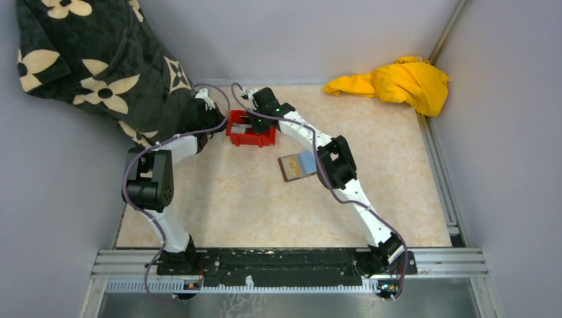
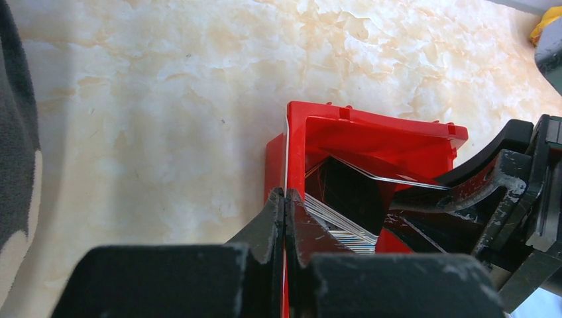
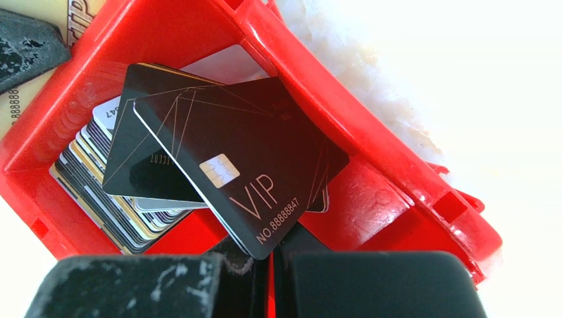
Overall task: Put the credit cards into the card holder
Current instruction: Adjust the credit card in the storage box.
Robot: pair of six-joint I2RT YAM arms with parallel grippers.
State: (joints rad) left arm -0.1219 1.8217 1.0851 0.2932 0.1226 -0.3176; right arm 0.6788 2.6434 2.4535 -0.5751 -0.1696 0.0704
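Both arms rise from their bases, bend at raised elbows and reach forward to meet at the bin. The left arm comes in from the bin's left. The right arm slants across from the right and tips its wrist down into the bin.

Back from the right gripper, beside that arm's elbow, the wallet lies open on the table. A blue card lies on its right half, well apart from both sets of fingers.

The right gripper's fingers are pressed almost together, pinching the near corner of a black card. The card carries a chip, "VIP" and "NO.8888847". Just past the fingers it lies tilted over a second black card. To their left, cards stand stacked on edge inside the bin (black, white and gold edges show).

The left gripper is shut on a thin card standing on edge just outside the bin's left wall. The card's thin pale edge runs along that wall past the fingertips. Outside that wall, its tan face shows cut-off lettering, "IP" and a run of 8s.

Beyond the left fingers hangs a flowered blanket. Far right of both grippers lies a yellow cloth.
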